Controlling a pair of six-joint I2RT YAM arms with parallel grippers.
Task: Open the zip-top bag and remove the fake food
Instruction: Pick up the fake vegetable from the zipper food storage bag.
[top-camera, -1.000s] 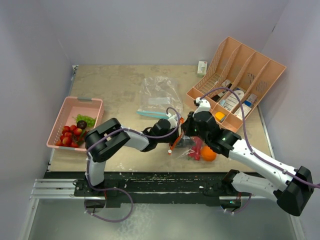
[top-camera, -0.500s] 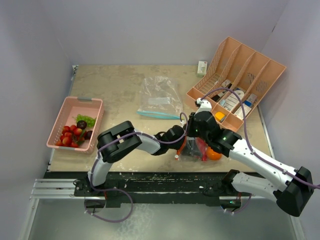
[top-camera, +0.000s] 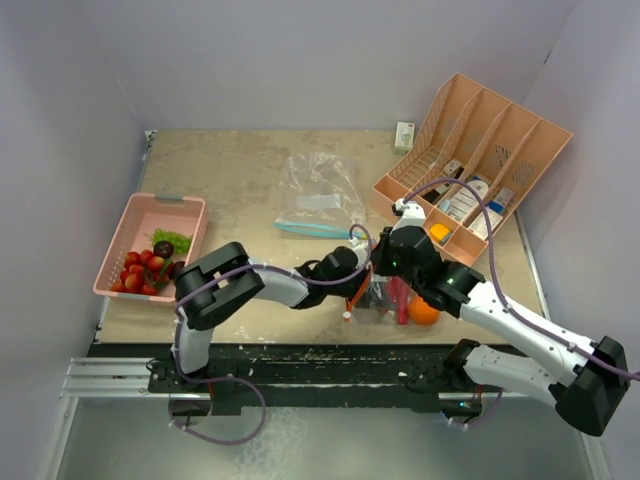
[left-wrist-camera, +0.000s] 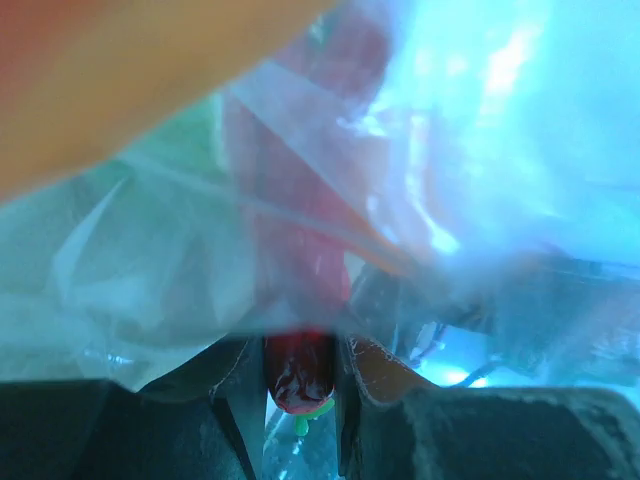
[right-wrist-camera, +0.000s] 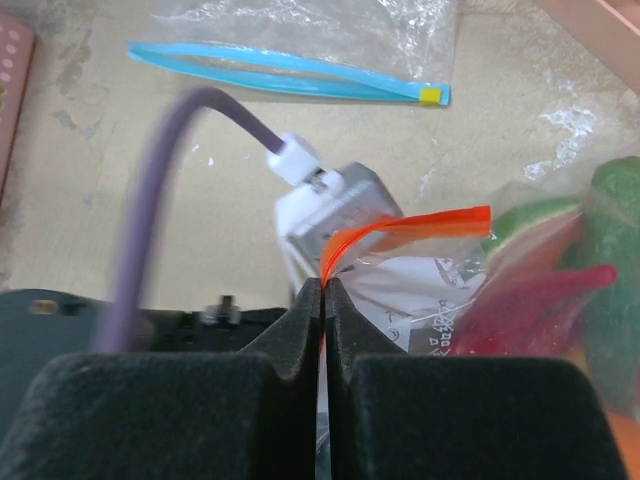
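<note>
Top external view, left to right: a pink basket (top-camera: 140, 212) at the left edge holds strawberries (top-camera: 135, 272), a plum (top-camera: 163, 248) and a leaf (top-camera: 176, 239). Near the middle of the near edge, the left gripper (top-camera: 366, 286) reaches into the bag (top-camera: 384, 297). The left wrist view shows its fingers pinching a red chili (left-wrist-camera: 300, 385), with clear plastic all around. Just right of it, the right gripper (right-wrist-camera: 322, 292) is pressed together on the bag's orange zip strip (right-wrist-camera: 420, 224), holding that edge up. An orange (top-camera: 424, 312) lies in the bag's right end. An empty bag (top-camera: 320, 195) lies farther back, and a peach organizer (top-camera: 480, 130) stands far right.
</note>
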